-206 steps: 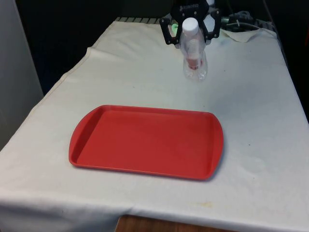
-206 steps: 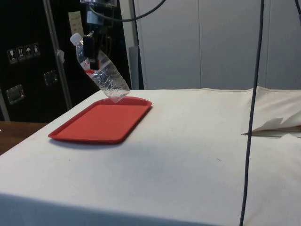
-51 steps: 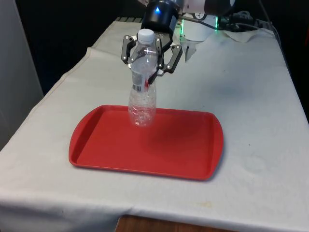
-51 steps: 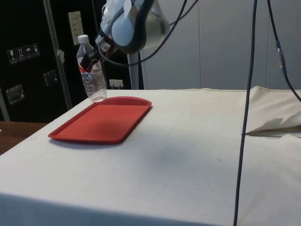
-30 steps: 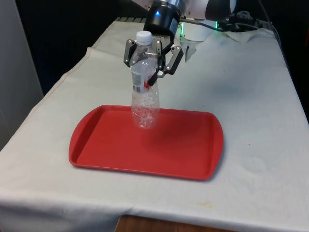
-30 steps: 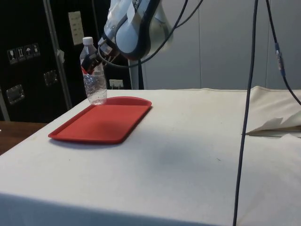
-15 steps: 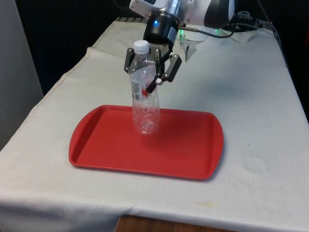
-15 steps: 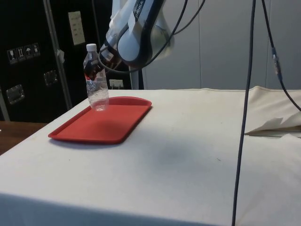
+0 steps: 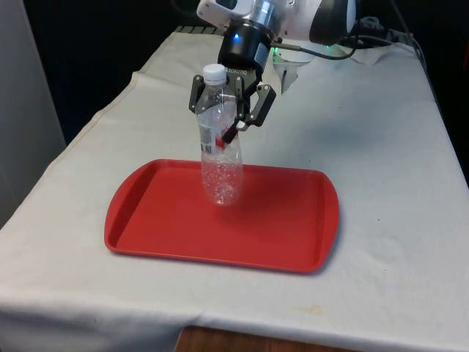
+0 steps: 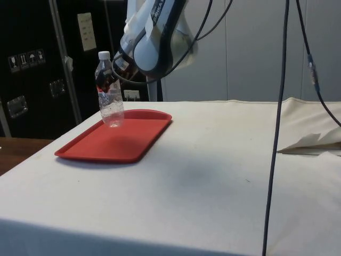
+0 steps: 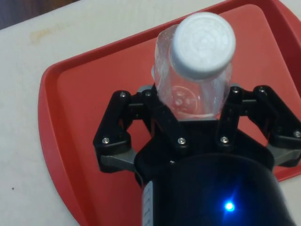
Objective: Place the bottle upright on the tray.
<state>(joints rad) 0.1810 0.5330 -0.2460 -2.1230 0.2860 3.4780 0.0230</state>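
A clear plastic bottle (image 9: 222, 172) with a white cap and a red label stands upright over the far middle of the red tray (image 9: 278, 235). Its base looks to be a little above the tray's floor. My gripper (image 9: 223, 126) is shut on the bottle's upper body, just under the neck. In the side view the bottle (image 10: 111, 109) appears at the far end of the tray (image 10: 117, 144), with the gripper (image 10: 109, 81) at its shoulder. From the wrist, the white cap (image 11: 202, 44) rises between the fingers (image 11: 120, 122) of the gripper (image 11: 190, 101), above the tray (image 11: 70, 108).
The tray lies near the table's front edge in the front view. Crumpled white cloth (image 9: 366, 51) lies at the far right beside the arm's base. In the side view a dark cable (image 10: 274, 133) hangs down in front and a fold of cloth (image 10: 311, 141) rises at the right.
Across the earlier frames the held bottle came from the far end of the table, tilted, to above the tray and was lowered upright. Over the last half second it has barely moved.
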